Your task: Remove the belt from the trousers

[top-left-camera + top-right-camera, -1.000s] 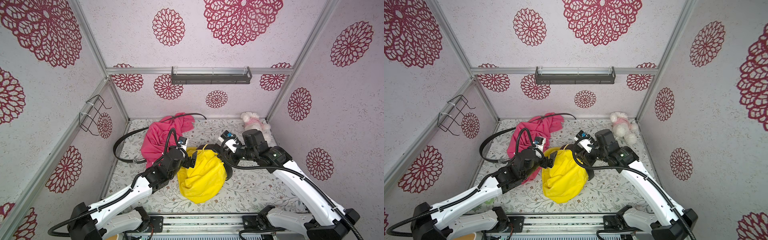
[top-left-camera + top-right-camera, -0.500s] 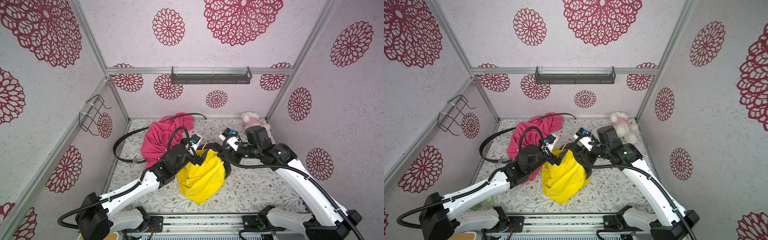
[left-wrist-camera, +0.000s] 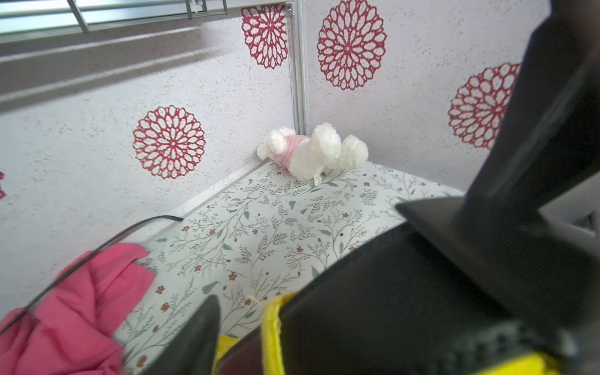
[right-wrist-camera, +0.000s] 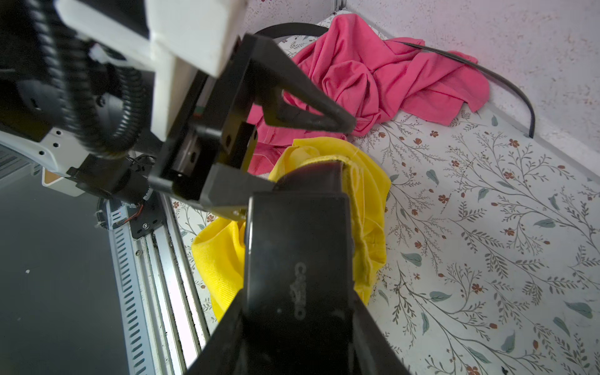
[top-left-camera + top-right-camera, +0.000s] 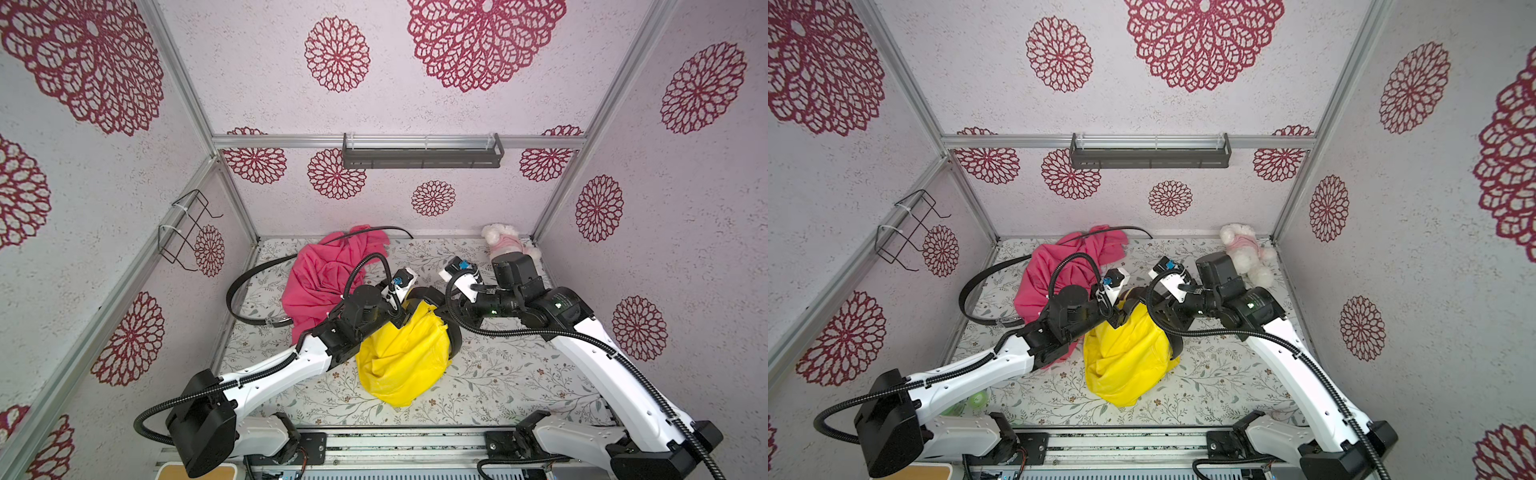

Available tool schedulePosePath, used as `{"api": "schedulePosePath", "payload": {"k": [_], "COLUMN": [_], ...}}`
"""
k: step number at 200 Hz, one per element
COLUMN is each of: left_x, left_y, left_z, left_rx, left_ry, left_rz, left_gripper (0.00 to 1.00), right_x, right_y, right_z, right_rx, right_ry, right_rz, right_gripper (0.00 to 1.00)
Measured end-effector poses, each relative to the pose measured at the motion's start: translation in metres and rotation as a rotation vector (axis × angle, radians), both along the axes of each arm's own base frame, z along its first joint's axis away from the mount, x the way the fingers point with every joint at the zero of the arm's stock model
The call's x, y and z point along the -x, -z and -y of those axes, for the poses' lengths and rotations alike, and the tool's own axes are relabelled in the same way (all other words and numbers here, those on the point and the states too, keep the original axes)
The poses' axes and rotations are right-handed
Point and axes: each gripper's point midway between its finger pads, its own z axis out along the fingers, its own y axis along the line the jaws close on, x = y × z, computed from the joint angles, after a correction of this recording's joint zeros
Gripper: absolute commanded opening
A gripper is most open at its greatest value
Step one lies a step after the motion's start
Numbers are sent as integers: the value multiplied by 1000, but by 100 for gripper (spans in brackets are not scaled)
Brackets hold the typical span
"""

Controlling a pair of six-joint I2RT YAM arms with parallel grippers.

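**Belt clamped, trousers not yet pinned**

Nearest, the yellow trousers [image 5: 399,357] lie bunched on the table [image 5: 498,374], with the wide black belt [image 4: 292,227] threaded through their waistband. The right gripper [image 4: 297,292] is clamped on the belt. Just beside it, the left gripper [image 4: 310,156] has its jaws apart, straddling the waistband edge without biting. If the belt is pulled before the fabric is pinned, the trousers will likely drag along and bunch. If the left jaws catch belt together with cloth, the pull stalls. Behind lie a pink cloth [image 5: 328,274] and, in the far corner, a plush toy [image 5: 505,239].
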Motion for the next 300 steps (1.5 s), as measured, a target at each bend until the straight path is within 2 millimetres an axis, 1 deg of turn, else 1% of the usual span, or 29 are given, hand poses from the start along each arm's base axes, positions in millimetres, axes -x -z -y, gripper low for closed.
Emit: {"api": "schedulePosePath", "payload": {"k": [3, 25, 42, 66, 80, 92, 100, 108, 112, 127, 140, 152, 164, 195, 216, 257, 300], "left_x": [1, 2, 5, 17, 23, 25, 25, 23, 21, 15, 11, 6, 3, 3, 3, 3, 2], "left_y": [0, 3, 7, 17, 28, 38, 44, 48, 49, 54, 54, 50, 46, 46, 47, 42, 41], "left_z": [0, 0, -7, -26, -38, -45, -50, -54, -57, -63, -65, -64, -63, -63, -64, -64, -64], "left_rx": [-3, -18, -20, -29, -36, -44, -53, -62, -66, -90, -104, -108, -107, -109, -110, -104, -99], "left_ry": [1, -2, -23, -88, -135, -173, -201, -232, -248, -301, -331, -350, -360, -366, -367, -371, -372], "left_rz": [3, 0, -19, -62, -87, -104, -113, -119, -120, -119, -116, -112, -107, -111, -115, -115, -116], "left_gripper": [0, 0, 0, 0, 0, 0, 0, 0, 0, 0, 0, 0, 0, 0, 0, 0, 0], "right_x": [-1, -9, -12, -17, -22, -28, -33, -37, -39, -43, -54, -62, -65, -63, -62, -59, -51], "right_y": [1, 8, 16, 29, 37, 44, 49, 56, 58, 66, 73, 76, 78, 77, 71, 51, 50], "right_z": [1, 5, 6, -4, -12, -20, -26, -32, -34, -42, -37, -31, -29, -32, -37, -51, -64], "right_rx": [0, -6, -19, -48, -65, -78, -86, -94, -97, -92, -43, 1, 37, 113, 133, 119, 110], "right_ry": [4, 26, 25, -10, -32, -55, -69, -87, -93, -110, -55, -13, 8, 24, 15, -20, -59], "right_rz": [0, -7, -20, -31, -34, -47, -58, -72, -78, -79, -52, -16, 16, 74, 110, 179, 192], "right_gripper": [8, 8, 8, 8, 8, 13, 18, 28, 34, 63, 81, 93, 99, 99, 99, 99, 98]}}
